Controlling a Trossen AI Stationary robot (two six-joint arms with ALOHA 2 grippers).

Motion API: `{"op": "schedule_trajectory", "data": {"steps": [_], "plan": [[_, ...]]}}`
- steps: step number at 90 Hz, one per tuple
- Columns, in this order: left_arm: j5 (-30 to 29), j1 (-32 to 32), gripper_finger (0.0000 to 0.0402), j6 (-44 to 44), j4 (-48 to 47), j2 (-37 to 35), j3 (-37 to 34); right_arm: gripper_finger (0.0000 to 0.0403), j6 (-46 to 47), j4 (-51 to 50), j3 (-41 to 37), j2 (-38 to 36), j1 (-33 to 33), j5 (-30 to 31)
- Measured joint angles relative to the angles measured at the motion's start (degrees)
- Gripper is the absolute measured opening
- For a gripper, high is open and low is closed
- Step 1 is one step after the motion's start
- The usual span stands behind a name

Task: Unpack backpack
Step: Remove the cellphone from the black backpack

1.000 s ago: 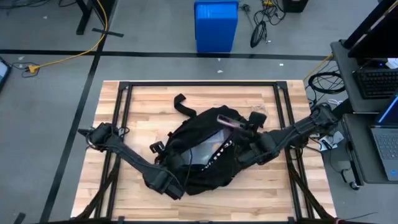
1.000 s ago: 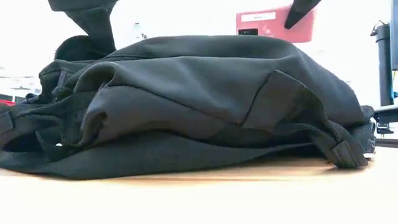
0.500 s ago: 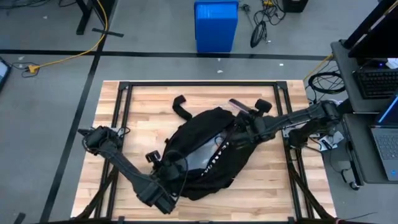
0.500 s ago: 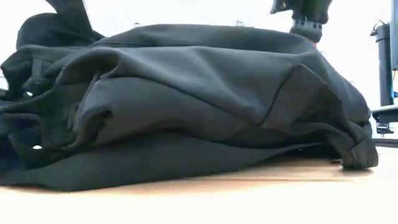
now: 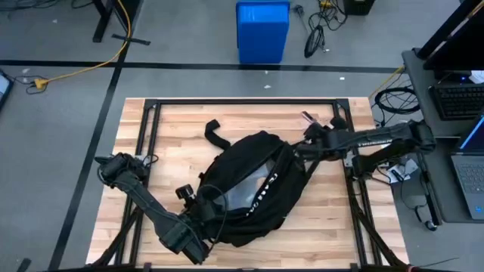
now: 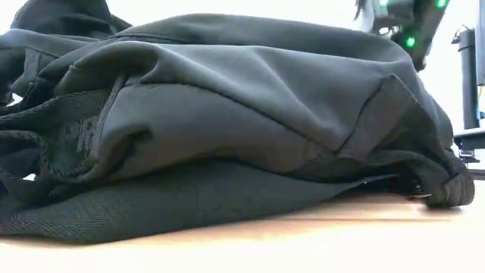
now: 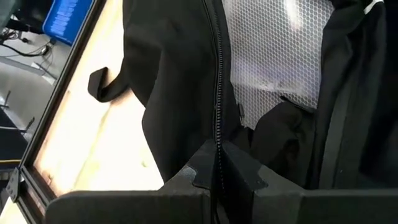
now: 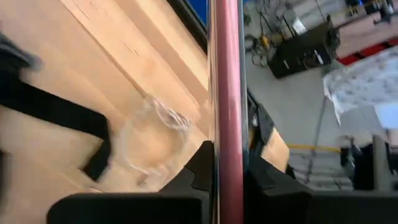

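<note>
The large black backpack (image 5: 253, 185) lies on its side mid-table, its main zip open over white mesh lining (image 7: 280, 56). It fills the low view (image 6: 242, 114). My left gripper (image 5: 204, 200) is at the backpack's near-left side, shut on the zip edge (image 7: 217, 168). My right gripper (image 5: 312, 130) is beyond the backpack's far-right corner, shut on a thin flat maroon thing (image 5: 307, 118), seen edge-on in the right wrist view (image 8: 225, 74). A black strap (image 5: 215, 128) trails from the backpack onto the wood at the far left. My left gripper pinches the backpack's opening edge at the zipper track (image 7: 218, 146) between its two fingers, which point along the zip line. The backpack's underside rests on the table. My right gripper pinches the maroon thing's two flat faces (image 8: 225, 140) between its fingers. The thing sticks out ahead of the fingertips, lifted clear of the table.
A black metal frame (image 5: 242, 102) runs around the wooden table top. Bare wood lies at the far right (image 5: 333, 113) and along the near edge. A blue bin (image 5: 262, 30) stands on the floor beyond the table. A desk with a laptop (image 5: 469, 166) is at the right.
My right gripper has carried the maroon thing from over the backpack's opening toward the table's far right corner, clear of the bag. My left gripper, still shut on the zip edge, has drawn a little toward the near edge, and the backpack has shifted with it.
</note>
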Motion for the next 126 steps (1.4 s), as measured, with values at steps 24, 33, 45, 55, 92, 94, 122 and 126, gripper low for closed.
{"op": "schedule_trajectory", "data": {"steps": [24, 33, 45, 55, 92, 94, 122, 126], "plan": [[-1.1, 1.5, 0.0008, 0.7, 0.0, 0.0, 0.0, 0.0013, -7.3, 6.9, -4.2, 4.4, -5.8, -4.7], [-1.5, 2.0, 0.0008, 1.9, 0.0, 0.0, 0.0, 0.0013, -7.4, 7.7, -4.2, 7.8, -6.1, -5.7], [-1.7, 2.3, 0.0008, 2.0, 0.0, 0.0, 0.0, 0.0013, -7.5, 8.6, -4.2, 12.1, -7.3, -5.8], [-1.9, 2.3, 0.0008, 2.0, 0.0, 0.0, 0.0, 0.0013, -7.7, 11.1, -4.5, 14.9, -9.4, -5.8], [-3.3, 2.3, 0.0008, 1.9, 0.0, 0.0, 0.0, 0.0016, -13.8, 21.0, -6.7, 21.7, -14.1, -7.7], [-3.3, 2.3, 0.0008, 1.9, 0.0, 0.0, 0.0, 0.0017, -14.3, 21.7, -6.7, 22.0, -14.0, -7.8], [-3.3, 2.3, 0.0008, 1.6, 0.0, -0.1, 0.0, 0.0049, -13.9, 22.0, -6.7, 23.7, -14.1, -9.8], [-3.3, 2.3, 0.0008, 1.6, 0.0, -0.1, 0.0, 0.0052, -13.8, 21.8, -6.7, 23.7, -14.1, -10.1]]}}
